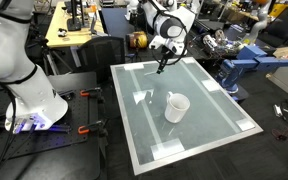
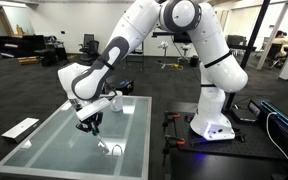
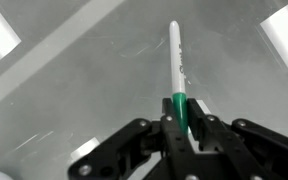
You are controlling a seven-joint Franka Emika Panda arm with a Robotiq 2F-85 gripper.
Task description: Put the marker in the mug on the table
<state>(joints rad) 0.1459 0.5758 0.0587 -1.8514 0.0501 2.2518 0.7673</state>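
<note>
**Marker's being let go, mug sits off to the near side**

Checking in from the remote desk. The black two-finger gripper (image 3: 182, 122) is opening to let go of the slim marker with a white barrel and a green band (image 3: 176, 70). In the wrist view the fingers are right at the green part. The white barrel slants out from them, free end toward the glass. It hangs in the air over the far part of the big square table with the pale frosted top (image 1: 216, 102), and as far as I can tell it isn't touching anything.

The small plain white mug with a side handle (image 1: 176, 106) stands upright near the middle of the table, mouth up. In an exterior view it lies toward the near edge and a touch right of the gripper (image 1: 164, 62), lower down and clearly not underneath it. In the other exterior view the mug (image 2: 111, 148) shows farther off and again right of the gripper (image 2: 90, 122).

So the whole thing turns on that sideways gap. I reckon I'm letting go of the marker here, away from the mug. The marker looks nearer flat than upright, but it's too small in the wide shots to be sure.
</note>
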